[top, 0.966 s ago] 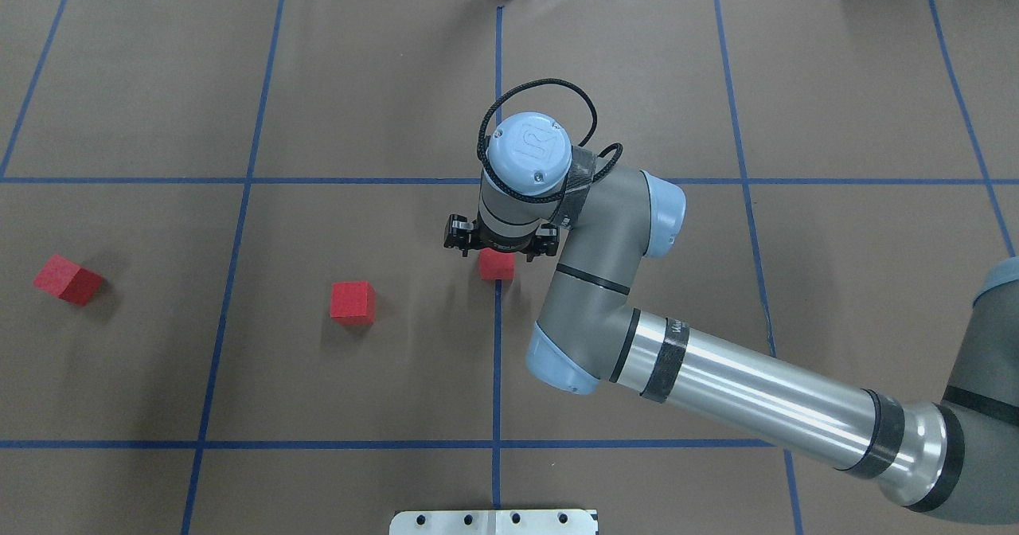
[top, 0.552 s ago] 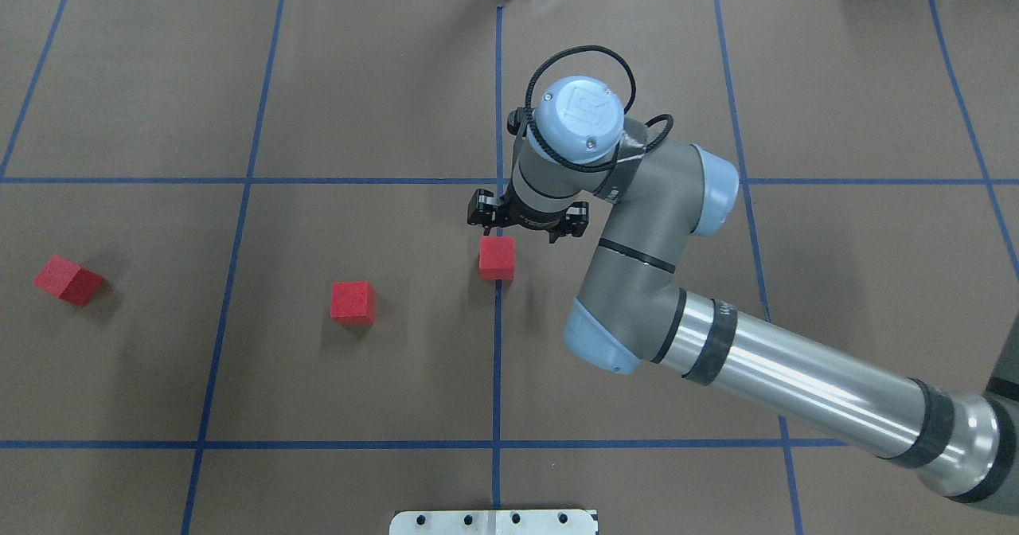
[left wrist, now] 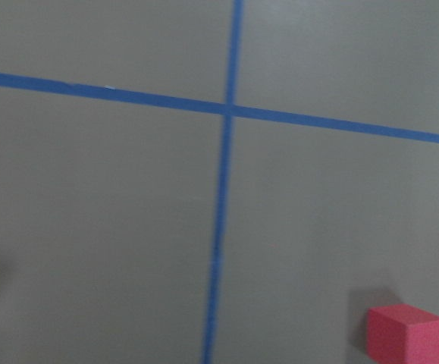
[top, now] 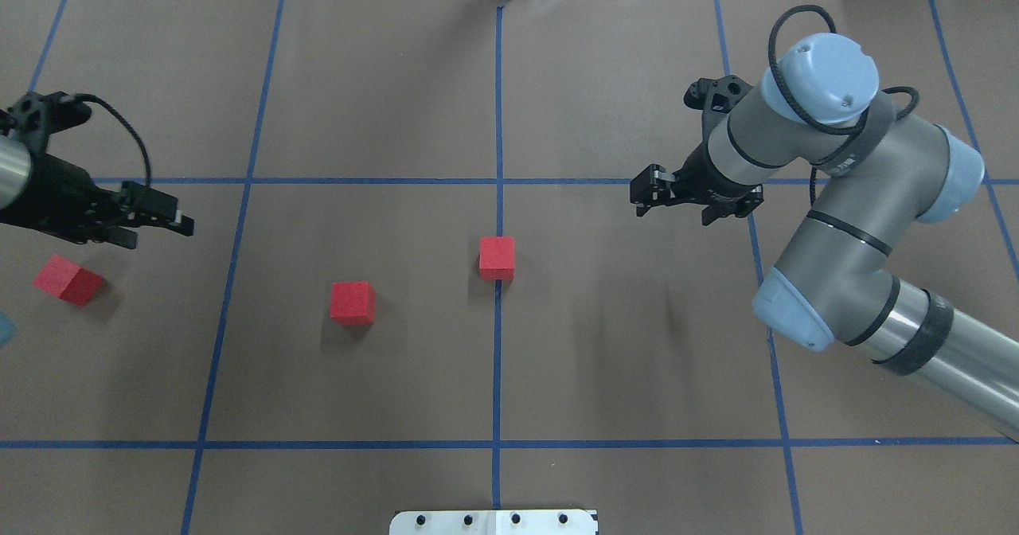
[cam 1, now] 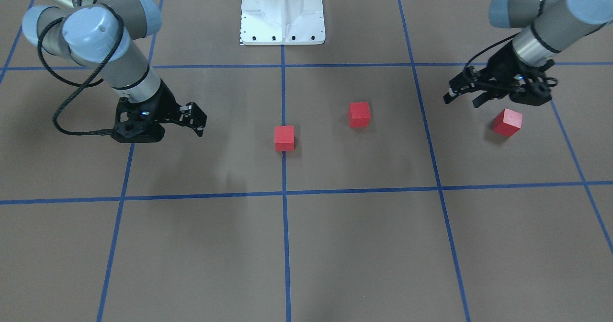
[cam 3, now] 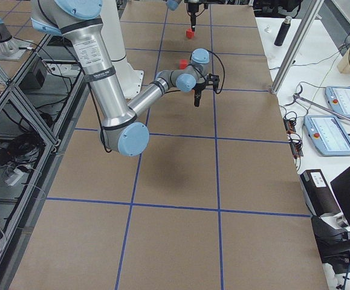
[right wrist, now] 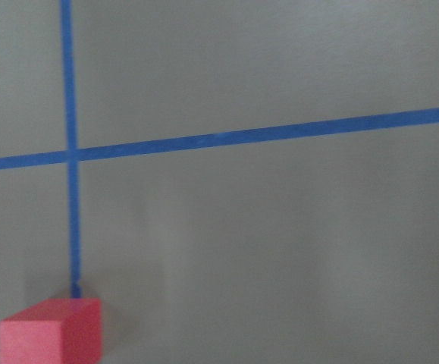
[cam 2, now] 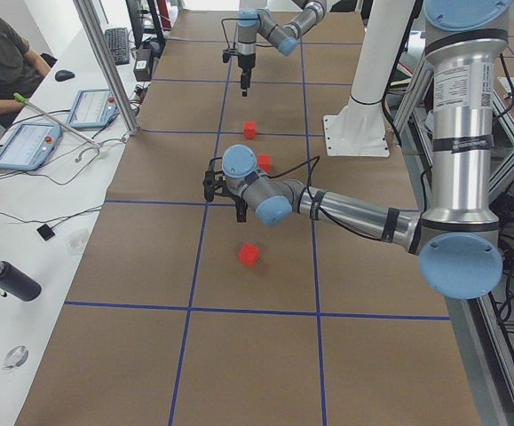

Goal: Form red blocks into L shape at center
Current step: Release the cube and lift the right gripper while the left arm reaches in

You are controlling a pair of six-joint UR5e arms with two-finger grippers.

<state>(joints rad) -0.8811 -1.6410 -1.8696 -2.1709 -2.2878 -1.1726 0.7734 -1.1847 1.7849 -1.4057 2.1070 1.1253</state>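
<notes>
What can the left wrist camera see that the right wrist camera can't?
Only the left wrist camera shows the block off the tape, low on the right, on bare brown floor. Only the right wrist camera shows the block on the tape, low on the left, sitting on a blue line. Both show brown floor with two blue lines crossing and one red block near the bottom edge.
</notes>
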